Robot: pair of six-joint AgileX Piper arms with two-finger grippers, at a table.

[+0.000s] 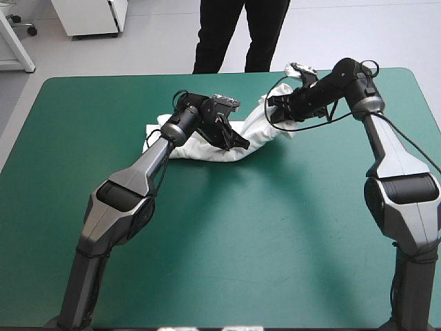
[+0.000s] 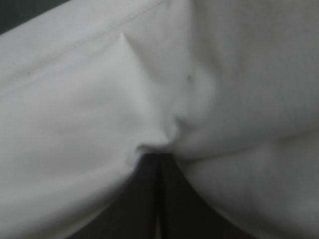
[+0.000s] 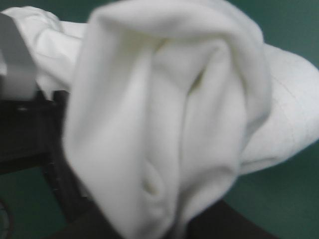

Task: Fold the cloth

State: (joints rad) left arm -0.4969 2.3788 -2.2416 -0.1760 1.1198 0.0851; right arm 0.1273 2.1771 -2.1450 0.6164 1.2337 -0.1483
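- T-shirt (image 1: 207,148): a white crumpled heap in the frame's upper centre, on the teal-green table (image 1: 227,262). It looks light, limp and prone to bunching, so it is best taken at hems or shoulders. The far edge is close behind, with wide open room toward the frame's bottom.
- Left gripper (image 2: 158,160): black fingers pressed together, pinching a fold.
- Right gripper (image 1: 274,110): nipping a raised, draped end, up-right of the heap.

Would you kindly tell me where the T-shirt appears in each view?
High view: T-shirt at far middle, strung between left gripper and right gripper.
Left wrist view: fills it, pinched by shut fingers.
Right wrist view: bunched just ahead.
Shared landmark: teal-green cover.
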